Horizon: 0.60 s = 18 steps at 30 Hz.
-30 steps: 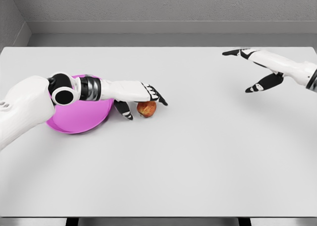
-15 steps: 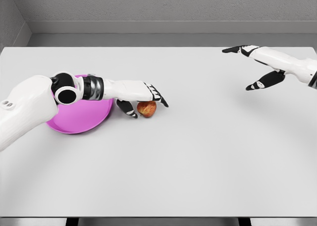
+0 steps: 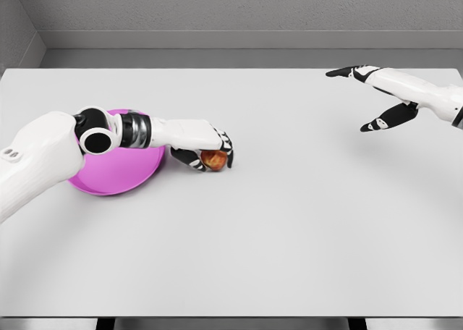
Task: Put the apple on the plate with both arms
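Observation:
A red-yellow apple (image 3: 213, 160) lies on the white table just right of the magenta plate (image 3: 116, 172). My left hand (image 3: 210, 153) reaches across the plate's far side and is shut on the apple, fingers curled over its top and thumb beneath on the left. The apple still rests on the table beside the plate's rim. My right hand (image 3: 362, 98) hovers far off at the upper right, open, fingers spread and holding nothing.
The white table (image 3: 289, 221) stretches wide in front and to the right. Its front edge runs along the bottom of the view. A grey wall stands behind the far edge.
My left hand's fingers have curled down around the apple, from stretched flat over it to closed on it. The right arm has hardly moved.

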Motion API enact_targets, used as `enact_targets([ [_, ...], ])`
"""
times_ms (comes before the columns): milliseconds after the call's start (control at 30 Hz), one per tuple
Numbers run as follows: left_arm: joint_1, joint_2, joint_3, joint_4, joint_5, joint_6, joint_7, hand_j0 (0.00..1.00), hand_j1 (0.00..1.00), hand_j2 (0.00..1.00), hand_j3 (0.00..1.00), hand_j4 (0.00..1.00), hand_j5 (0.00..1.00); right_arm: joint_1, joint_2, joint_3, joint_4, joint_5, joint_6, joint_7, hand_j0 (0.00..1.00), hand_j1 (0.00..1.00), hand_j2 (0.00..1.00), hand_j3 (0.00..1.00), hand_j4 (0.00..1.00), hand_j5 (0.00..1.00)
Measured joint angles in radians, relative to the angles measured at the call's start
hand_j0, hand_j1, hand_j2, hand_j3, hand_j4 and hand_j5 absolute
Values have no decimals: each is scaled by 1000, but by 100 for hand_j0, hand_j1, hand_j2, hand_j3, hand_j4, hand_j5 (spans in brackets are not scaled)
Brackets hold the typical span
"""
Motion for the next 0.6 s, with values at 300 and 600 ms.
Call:
enact_targets([
  [300,-25,72,7,-47,26,-1,4,24,24,24,24,24,24,0,-3,0,0,0,0,0,100,100,100,100,100,100],
  [600,-14,407,36,-250,188,-1,5,26,26,26,26,26,26,0,-4,0,0,1,0,0,100,100,100,100,100,100],
])
